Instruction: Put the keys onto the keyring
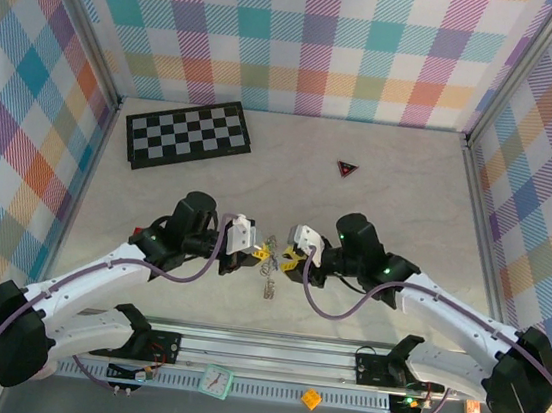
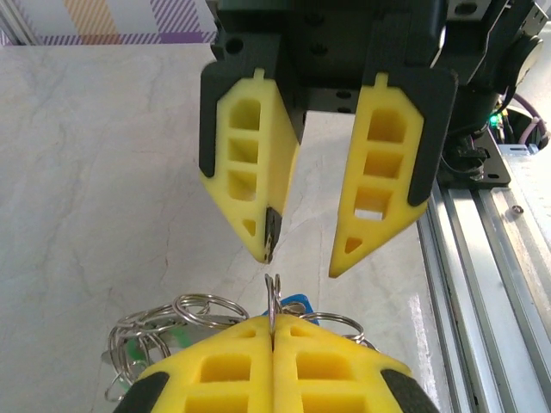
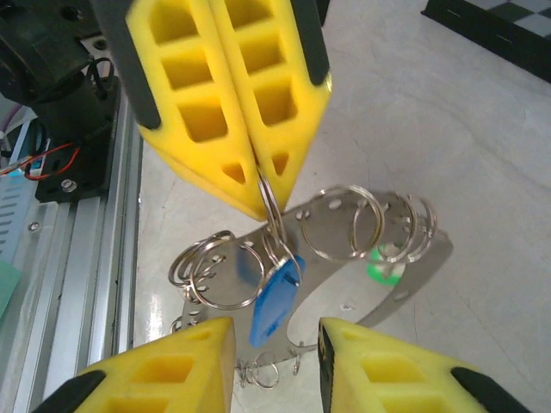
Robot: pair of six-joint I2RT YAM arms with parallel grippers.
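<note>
**Trainee:** When threading a key onto the keyring (image 3: 415,274), start where?

**Instructor:** Start at the left gripper (image 1: 260,253), just left of centre in the top view. Fingers pressed together, clamped on the split ring (image 3: 274,215) of the blue key (image 3: 271,297). Hold that pinch level; avoid any twist.

**Trainee:** And in the middle?

**Instructor:** Keyring hanging well above the table (image 1: 406,212), directly between the two sets of fingers, across the lower half of the right wrist view. Blue key hanging in front of the band. Green key (image 3: 383,272) toward the right end of the band, among the wire loops (image 3: 357,215). Probable step: presenting the split ring for a second grasp, then working it onto the band. Catch one coil only; steer clear of neighbouring loops.

**Trainee:** Right side?

**Instructor:** Right gripper (image 1: 291,261), just right of centre in the top view: fingers apart, holding nothing. Approach slowly, centre both tips on the ring, then close.

**Trainee:** Arm poses?

**Instructor:** Left arm (image 1: 96,280): rising from the lower left corner, elbow bent, wrist turned inward. Right arm (image 1: 454,319): mirrored from the lower right corner. Grippers nose to nose, tips near but apart.
</note>
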